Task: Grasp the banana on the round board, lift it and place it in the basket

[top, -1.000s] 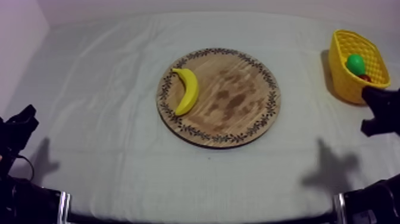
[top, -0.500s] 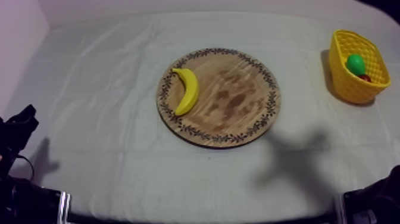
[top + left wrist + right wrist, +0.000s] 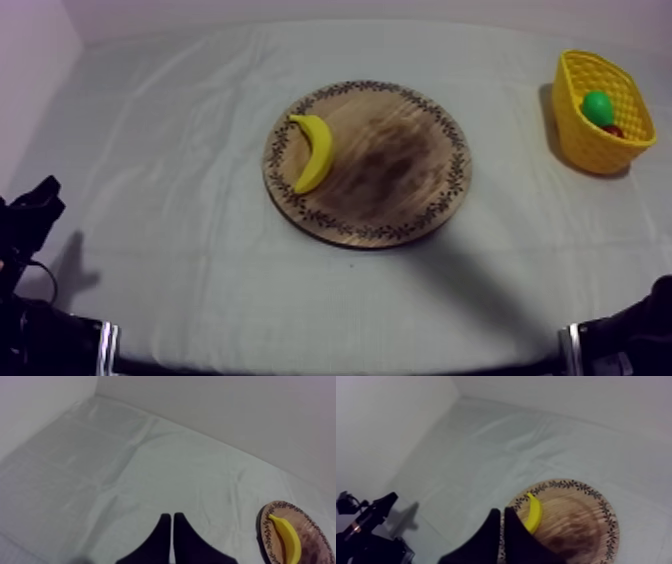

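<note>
The yellow banana (image 3: 313, 152) lies on the left part of the round wooden board (image 3: 400, 190) at the table's middle. The yellow basket (image 3: 585, 140) stands at the far right edge. My right gripper (image 3: 501, 512) is shut on nothing, its fingers together as a wedge, high over the cloth just beside the banana (image 3: 532, 513) and the board (image 3: 581, 521). My left gripper (image 3: 38, 205) rests low at the left, far from the board. In its own view it (image 3: 172, 518) is shut and empty, with the banana (image 3: 287, 537) on the board (image 3: 312, 536) off to the right.
Inside the basket are a green fruit (image 3: 598, 107) and a small red fruit (image 3: 613, 130). A dark shadow covers the board's middle and the cloth in front of it. My left arm (image 3: 366, 523) stands at the table's edge. A pale wall runs behind the table.
The right gripper, beside the basket a second ago, has left the top view. Its shadow has slid left from the cloth onto the board. The banana and left arm are unmoved.
</note>
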